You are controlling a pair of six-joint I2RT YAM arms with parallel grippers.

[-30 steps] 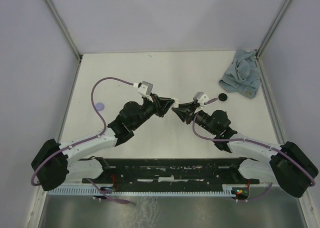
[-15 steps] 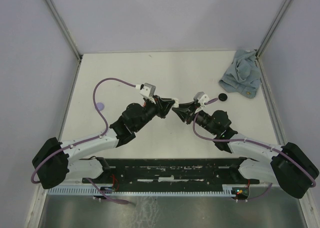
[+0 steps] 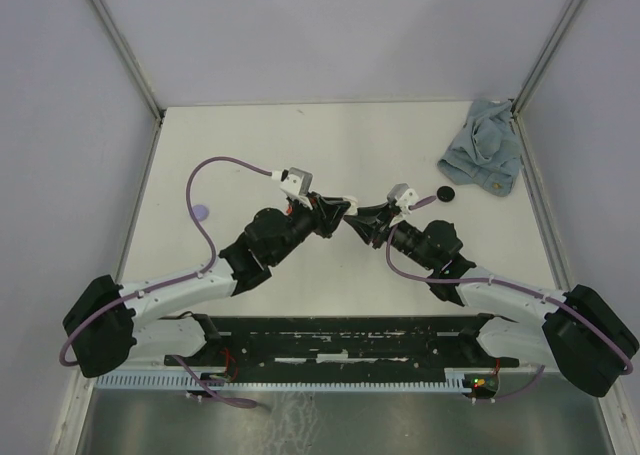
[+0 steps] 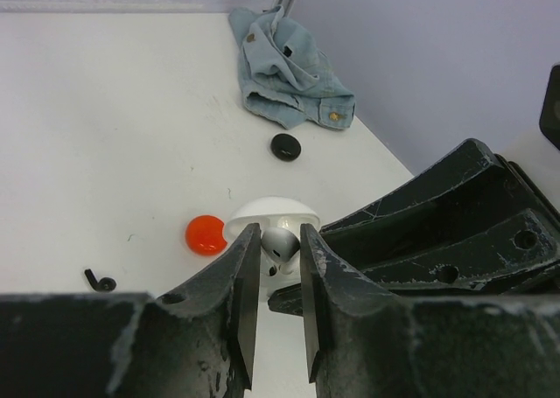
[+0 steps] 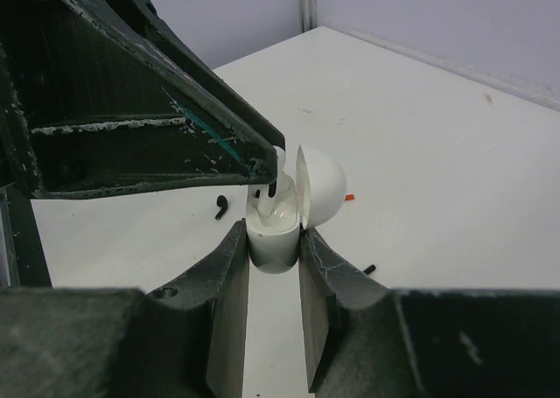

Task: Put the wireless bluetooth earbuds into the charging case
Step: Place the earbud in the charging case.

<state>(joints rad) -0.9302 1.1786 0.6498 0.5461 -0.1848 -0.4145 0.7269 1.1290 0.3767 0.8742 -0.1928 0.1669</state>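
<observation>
Top external view: the left gripper (image 3: 343,209) has barely moved beside the right gripper (image 3: 357,218) since a second ago, and their tips still almost meet above the white table (image 3: 300,145). The left gripper pinches a white earbud (image 4: 280,240), glossy and rounded, which fills the narrow gap between its fingers. It hangs directly over the charging case (image 5: 273,236). The case is a small white shell clamped upright between the right gripper's fingers, its domed lid (image 5: 319,186) standing open on the far side. Just left of the left gripper's tips lies a red disc (image 4: 206,234), beside the lid. A black earbud (image 4: 99,281) lies farther left on the table. Beyond the tips sits a black disc (image 4: 285,146), and past that a crumpled blue cloth (image 4: 289,70). A lilac disc (image 3: 201,213) lies well off to the left gripper's left. The right gripper's black body crowds the left wrist view's right side.
</observation>
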